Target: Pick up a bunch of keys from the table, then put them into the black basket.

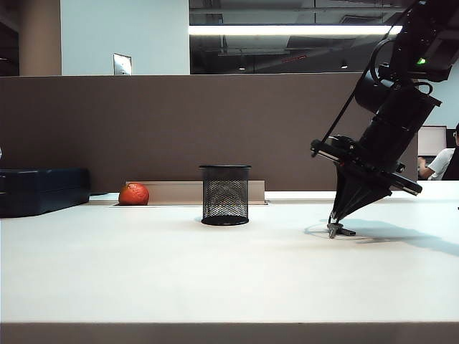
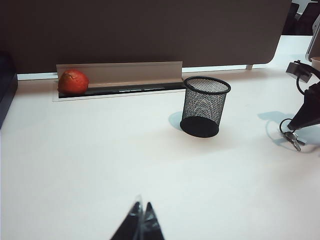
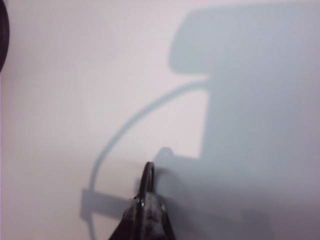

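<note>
The bunch of keys [image 1: 338, 230] lies on the off-white table [image 1: 179, 272], right of the black basket [image 1: 225, 195]. My right gripper [image 1: 334, 219] points down at it with its tips shut on the dark key ring [image 3: 148, 176]. The grey keys [image 2: 293, 138] still touch the tabletop. In the left wrist view the mesh basket [image 2: 204, 106] stands upright, well apart from the keys. My left gripper [image 2: 141, 216] hangs shut and empty over bare table [image 2: 100, 165], far from both. A dark curved edge in the right wrist view may be the basket [image 3: 3, 40].
A red-orange fruit [image 1: 134, 194] sits in the metal cable slot [image 2: 120, 75] along the brown divider [image 1: 179, 122]. A dark blue box [image 1: 43, 190] stands at the far left. A person [image 1: 441, 161] sits behind the divider on the right.
</note>
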